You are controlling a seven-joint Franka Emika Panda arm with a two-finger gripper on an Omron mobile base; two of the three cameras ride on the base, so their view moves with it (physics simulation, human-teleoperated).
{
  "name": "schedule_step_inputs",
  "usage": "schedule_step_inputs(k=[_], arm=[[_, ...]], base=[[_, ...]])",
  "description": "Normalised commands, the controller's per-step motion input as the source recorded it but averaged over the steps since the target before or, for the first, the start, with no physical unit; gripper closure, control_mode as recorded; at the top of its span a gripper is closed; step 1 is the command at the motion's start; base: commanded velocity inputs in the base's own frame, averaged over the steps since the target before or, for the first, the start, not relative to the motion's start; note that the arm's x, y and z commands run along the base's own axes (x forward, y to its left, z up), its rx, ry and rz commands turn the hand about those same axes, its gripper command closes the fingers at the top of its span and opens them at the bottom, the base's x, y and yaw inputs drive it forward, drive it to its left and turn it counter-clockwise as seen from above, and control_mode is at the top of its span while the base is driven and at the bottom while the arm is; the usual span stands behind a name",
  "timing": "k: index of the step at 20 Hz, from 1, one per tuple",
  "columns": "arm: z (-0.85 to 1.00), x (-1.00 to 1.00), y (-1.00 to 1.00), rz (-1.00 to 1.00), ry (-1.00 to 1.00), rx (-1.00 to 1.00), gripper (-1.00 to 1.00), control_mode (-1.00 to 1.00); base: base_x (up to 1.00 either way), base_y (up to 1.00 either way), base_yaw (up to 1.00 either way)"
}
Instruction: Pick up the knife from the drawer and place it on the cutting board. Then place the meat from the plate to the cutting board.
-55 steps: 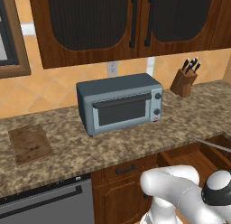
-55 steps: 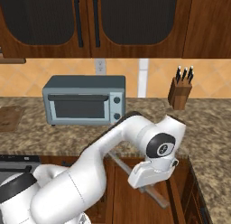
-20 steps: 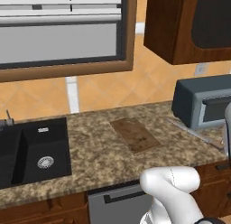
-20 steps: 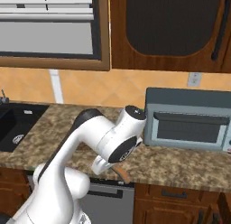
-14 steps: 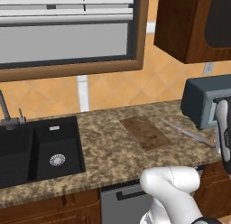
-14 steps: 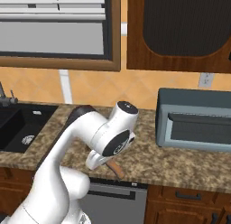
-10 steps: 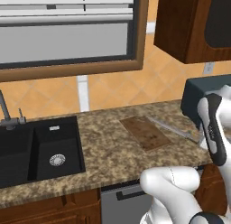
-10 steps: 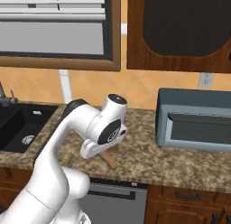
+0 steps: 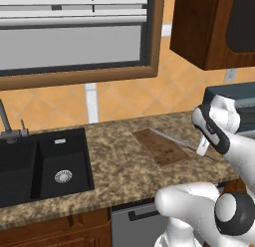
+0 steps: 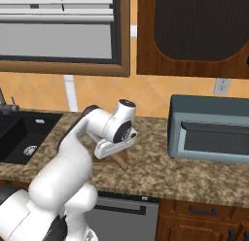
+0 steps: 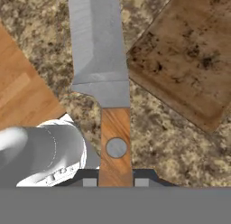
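A white Franka arm is holding the knife (image 11: pixel 106 78) low over a speckled granite countertop (image 9: pixel 119 161), its gripper (image 11: pixel 116 181) pinching the warm brown wooden handle, which is carrying a single round silver rivet. The two dark fingertips (image 11: pixel 90 181) are pressing against the handle's sides at the 6 o'clock edge of the hand view. The broad, flat silvery blade, brushed and faintly bevelled, is running toward 12 o'clock.

The cutting board (image 11: pixel 189 56), a thin rectangle of mottled dark brown wood, is lying flat on the granite at roughly 2 o'clock from the handle in the hand view. In the left base view the board (image 9: pixel 160 147) is sitting near the counter's middle, with the slim blade (image 9: pixel 175 139) reaching across its far right corner while the gripper (image 9: pixel 203 145) is hanging beside its right edge. Whether blade and board are touching cannot be told.

A black sink basin (image 9: pixel 42 166) with a round drain is occupying the counter at 9 o'clock. A boxy grey toaster oven (image 10: pixel 209 128) is standing at 3 o'clock in the right base view, under dark wooden cabinets (image 10: pixel 194 33).
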Motion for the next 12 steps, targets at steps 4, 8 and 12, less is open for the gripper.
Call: schedule_step_inputs(k=[4,8,12], arm=[[-0.57,1.00,0.10,0.00,0.12,-0.12,1.00,-1.00],[-0.49,1.00,0.00,0.02,0.08,-0.07,1.00,-1.00],[-0.46,0.87,0.01,0.03,0.00,-0.07,1.00,-1.00]], base=[[0.00,0.00,0.00],[0.00,0.00,0.00],[0.00,0.00,0.00]])
